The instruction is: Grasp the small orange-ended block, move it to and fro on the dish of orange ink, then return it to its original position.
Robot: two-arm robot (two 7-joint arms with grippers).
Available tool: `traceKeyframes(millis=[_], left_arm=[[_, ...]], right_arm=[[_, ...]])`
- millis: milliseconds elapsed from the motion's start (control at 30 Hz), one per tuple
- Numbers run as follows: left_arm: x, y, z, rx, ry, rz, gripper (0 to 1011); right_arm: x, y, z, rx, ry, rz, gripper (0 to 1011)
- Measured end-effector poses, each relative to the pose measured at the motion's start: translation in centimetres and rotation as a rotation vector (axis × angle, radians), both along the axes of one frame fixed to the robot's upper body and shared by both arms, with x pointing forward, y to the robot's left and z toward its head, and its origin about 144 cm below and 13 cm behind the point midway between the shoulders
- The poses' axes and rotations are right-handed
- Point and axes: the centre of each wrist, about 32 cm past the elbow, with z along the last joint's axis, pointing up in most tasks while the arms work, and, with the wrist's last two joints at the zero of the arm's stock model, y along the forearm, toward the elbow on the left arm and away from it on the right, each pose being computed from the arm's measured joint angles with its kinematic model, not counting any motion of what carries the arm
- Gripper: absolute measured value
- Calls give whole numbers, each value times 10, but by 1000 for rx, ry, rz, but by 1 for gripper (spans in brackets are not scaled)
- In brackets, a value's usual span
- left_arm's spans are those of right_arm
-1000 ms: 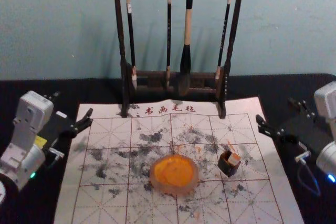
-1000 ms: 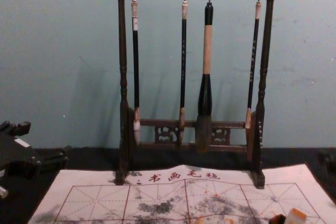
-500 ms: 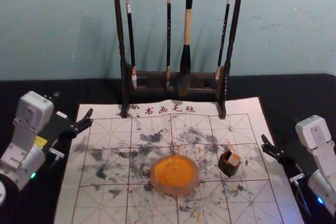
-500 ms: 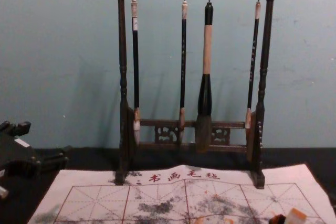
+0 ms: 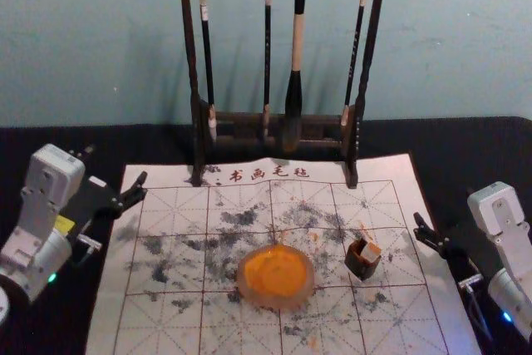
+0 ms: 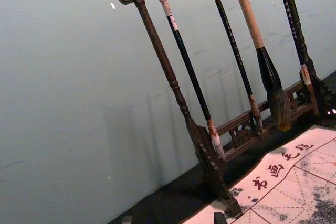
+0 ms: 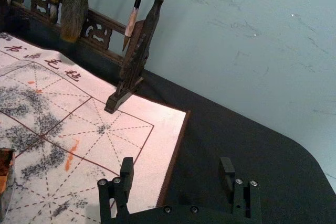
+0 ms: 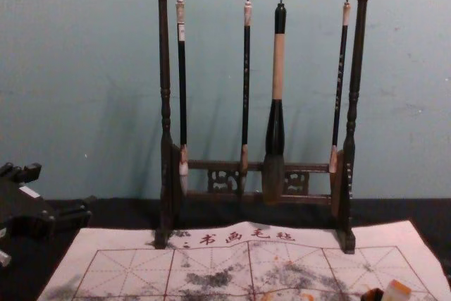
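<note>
Your small orange-ended block (image 5: 371,252) is sitting in the little dark holder (image 5: 361,267), tilted, orange end up. Holder's on the mat (image 5: 166,322), to the right of the orange ink dish (image 5: 276,278), near but not touching. Right gripper (image 5: 432,239) is at the mat's right edge, further right than the holder and clear of it. You've got its fingers (image 7: 126,174) spread, nothing between them (right wrist view confirms). Behind the dish you have the wooden stand (image 5: 189,39) at the mat's far edge, four brushes (image 5: 297,39) hanging from it, the thick one among them. Left gripper (image 5: 115,165) is idle by the mat's far left corner, spread and holding nothing.
</note>
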Motion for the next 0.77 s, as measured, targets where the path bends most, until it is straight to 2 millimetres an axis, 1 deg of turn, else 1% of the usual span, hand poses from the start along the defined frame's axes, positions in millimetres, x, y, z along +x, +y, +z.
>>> traceKeyframes(millis=[767], left_arm=[[0,0,0,0,0,0,1001]], right_arm=[[0,0,1,0,1,4,1000]])
